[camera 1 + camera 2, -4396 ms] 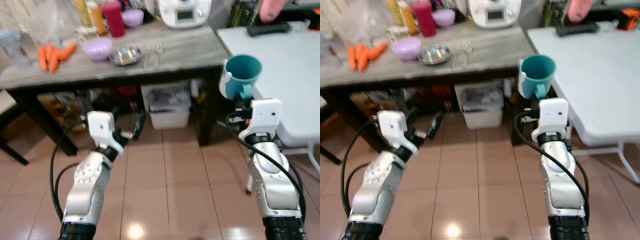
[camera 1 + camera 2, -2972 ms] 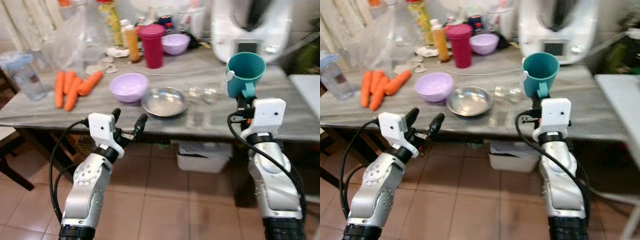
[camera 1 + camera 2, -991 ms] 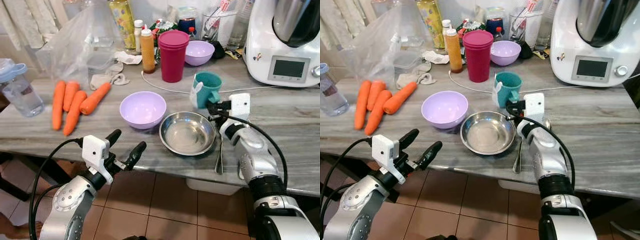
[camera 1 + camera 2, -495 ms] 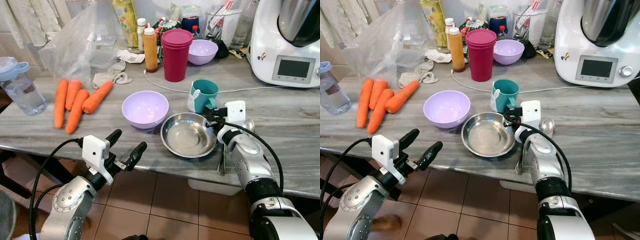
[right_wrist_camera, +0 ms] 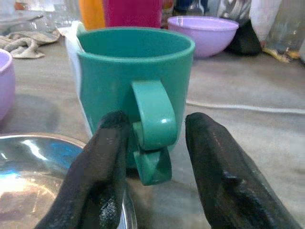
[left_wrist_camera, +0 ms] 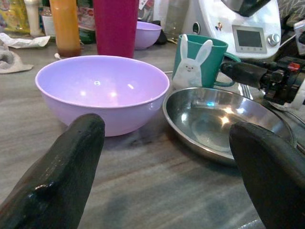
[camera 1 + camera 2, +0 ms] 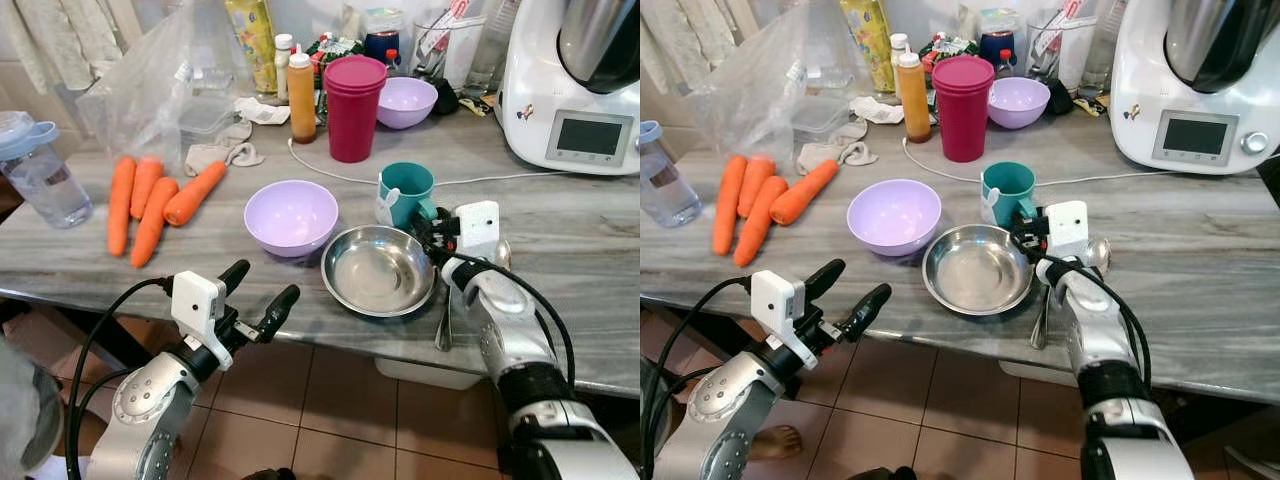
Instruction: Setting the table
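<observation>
A teal mug (image 7: 405,193) with a white rabbit on it stands upright on the grey table (image 7: 600,300), just behind a steel dish (image 7: 377,270). My right gripper (image 7: 430,222) is at the mug's handle (image 5: 151,114). Its fingers are open on either side of the handle; one finger (image 5: 112,157) touches it and the other stands apart from it. A lilac bowl (image 7: 291,215) sits left of the dish. A spoon (image 7: 1040,320) lies right of the dish, under my right arm. My left gripper (image 7: 264,281) hangs open above the table's front edge, holding nothing.
Several carrots (image 7: 150,200), a water bottle (image 7: 40,170) and a plastic bag (image 7: 160,80) occupy the table's left. A magenta cup stack (image 7: 352,95), sauce bottles, a second lilac bowl (image 7: 406,102) and a white kitchen machine (image 7: 580,80) stand at the back. A person's foot (image 7: 780,440) is on the floor.
The mug, held in the air earlier, now stands on the table behind the dish. My right gripper's fingers have spread off the handle. The left arm has come to the table's front edge.
</observation>
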`<state>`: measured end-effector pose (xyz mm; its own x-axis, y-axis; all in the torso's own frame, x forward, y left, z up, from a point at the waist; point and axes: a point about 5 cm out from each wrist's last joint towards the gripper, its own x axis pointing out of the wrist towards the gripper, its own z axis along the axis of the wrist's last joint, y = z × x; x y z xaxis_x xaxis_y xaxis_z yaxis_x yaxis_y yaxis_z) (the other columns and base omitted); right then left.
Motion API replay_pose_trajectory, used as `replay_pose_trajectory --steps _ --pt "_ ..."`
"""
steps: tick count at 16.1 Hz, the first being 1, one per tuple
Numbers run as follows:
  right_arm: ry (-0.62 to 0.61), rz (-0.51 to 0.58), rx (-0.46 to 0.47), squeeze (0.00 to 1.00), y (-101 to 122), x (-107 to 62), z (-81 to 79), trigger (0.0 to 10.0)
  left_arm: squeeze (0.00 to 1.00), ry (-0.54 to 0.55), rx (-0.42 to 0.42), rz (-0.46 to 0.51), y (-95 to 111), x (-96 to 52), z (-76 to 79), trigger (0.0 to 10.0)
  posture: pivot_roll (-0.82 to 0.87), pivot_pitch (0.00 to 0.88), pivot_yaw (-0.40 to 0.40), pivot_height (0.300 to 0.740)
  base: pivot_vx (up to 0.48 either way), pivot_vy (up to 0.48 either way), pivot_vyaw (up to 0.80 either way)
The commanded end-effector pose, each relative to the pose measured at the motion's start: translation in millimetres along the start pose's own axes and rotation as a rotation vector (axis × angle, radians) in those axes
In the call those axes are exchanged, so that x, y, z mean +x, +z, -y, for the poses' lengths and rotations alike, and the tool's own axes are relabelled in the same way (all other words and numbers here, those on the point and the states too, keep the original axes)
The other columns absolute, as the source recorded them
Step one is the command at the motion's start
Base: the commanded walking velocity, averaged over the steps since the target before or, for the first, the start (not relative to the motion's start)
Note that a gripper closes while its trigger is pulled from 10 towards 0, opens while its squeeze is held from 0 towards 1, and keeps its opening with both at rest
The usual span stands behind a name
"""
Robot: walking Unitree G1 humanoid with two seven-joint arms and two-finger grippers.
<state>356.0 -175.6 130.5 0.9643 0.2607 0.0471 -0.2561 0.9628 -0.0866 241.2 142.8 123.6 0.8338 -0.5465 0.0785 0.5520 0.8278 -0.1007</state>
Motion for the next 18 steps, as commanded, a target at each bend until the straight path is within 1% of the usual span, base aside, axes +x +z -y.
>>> replay_pose_trajectory --steps 1,2,3,4,5,6,7,8,9,10,11,13,14,15,16,17,18 --pt "-0.005 0.046 -0.043 1.00 9 0.0 0.1 10.0 0.00 0.008 0.019 0.004 4 0.6 0.0 10.0 -0.13 0.101 0.059 0.740 0.000 0.000 0.00" --pt "-0.019 0.091 -0.062 1.00 18 -3.4 0.1 10.0 0.00 0.027 0.024 0.013 5 1.2 -0.5 10.0 -0.13 0.092 0.058 0.740 0.000 0.000 0.00" --pt "-0.027 0.107 -0.069 1.00 21 -5.2 -0.3 10.0 0.00 0.037 0.026 0.017 5 1.2 -1.0 10.0 -0.13 0.092 0.058 0.740 0.000 0.000 0.00" --pt "-0.049 0.140 -0.077 1.00 26 -11.9 -1.4 10.0 0.00 0.062 0.034 0.030 6 1.5 -2.1 10.0 -0.13 0.083 0.057 0.740 0.000 0.000 0.00" --pt "-0.055 0.148 -0.075 1.00 28 -14.5 -2.1 10.0 0.00 0.071 0.033 0.032 6 1.3 -2.4 10.0 -0.14 0.080 0.057 0.740 0.000 0.000 0.00" --pt "-0.075 0.171 -0.099 1.00 32 -22.9 -5.0 10.0 0.00 0.089 0.034 0.039 7 0.8 -3.9 10.0 -0.14 0.079 0.056 0.740 0.000 0.000 0.00" --pt "-0.090 0.185 -0.112 1.00 34 -27.5 -6.3 10.0 0.00 0.101 0.035 0.042 7 0.6 -5.0 10.0 -0.14 0.077 0.056 0.740 0.000 0.000 0.00" --pt "-0.129 0.197 -0.110 1.00 37 -34.9 -7.2 10.0 0.00 0.112 0.041 0.039 6 0.4 -6.4 10.0 -0.15 0.075 0.055 0.740 0.000 0.000 0.00" --pt "-0.142 0.201 -0.118 1.00 38 -37.5 -7.5 10.0 0.00 0.127 0.047 0.034 6 0.1 -8.0 10.0 -0.15 0.075 0.055 0.740 0.000 0.000 0.00" --pt "-0.170 0.208 -0.123 1.00 41 -43.1 -8.5 10.0 0.00 0.163 0.060 0.024 5 -0.2 -12.0 10.0 -0.15 0.075 0.055 0.740 0.000 0.000 0.00" --pt "-0.199 0.215 -0.125 1.00 44 -48.6 -8.1 10.0 0.00 0.241 0.093 -0.005 1 1.3 -19.9 10.0 -0.16 0.071 0.053 0.740 0.000 0.000 0.00" --pt "-0.236 0.219 -0.113 1.00 47 -55.9 -8.2 10.0 0.00 0.310 0.111 -0.021 -1 0.8 -25.1 10.0 -0.16 0.069 0.048 0.740 0.000 0.000 0.00" --pt "-0.252 0.196 -0.102 0.77 45 -60.7 -10.8 10.0 0.00 0.341 0.122 -0.035 -3 0.0 -26.8 10.0 -0.16 0.067 0.045 0.740 0.000 0.000 0.00" --pt "-0.260 0.172 -0.071 0.54 42 -63.4 -13.0 10.0 0.00 0.348 0.122 -0.039 -5 -0.6 -26.9 10.0 -0.16 0.068 0.045 0.740 0.000 0.000 0.00" --pt "-0.259 0.161 -0.068 0.04 40 -65.8 -15.2 10.0 0.00 0.358 0.131 -0.041 -5 -1.0 -27.1 10.0 -0.16 0.069 0.042 0.740 0.000 0.000 -0.78" --pt "-0.253 0.151 -0.072 0.00 39 -67.4 -17.6 10.0 0.00 0.369 0.138 -0.045 -5 -0.9 -27.5 10.0 -0.16 0.067 0.041 0.740 0.000 0.000 -0.79" --pt "-0.247 0.146 -0.072 0.00 39 -68.0 -19.7 10.0 0.00 0.375 0.140 -0.051 -6 -0.9 -28.2 10.0 -0.16 0.072 0.040 0.740 0.000 0.000 -0.79"
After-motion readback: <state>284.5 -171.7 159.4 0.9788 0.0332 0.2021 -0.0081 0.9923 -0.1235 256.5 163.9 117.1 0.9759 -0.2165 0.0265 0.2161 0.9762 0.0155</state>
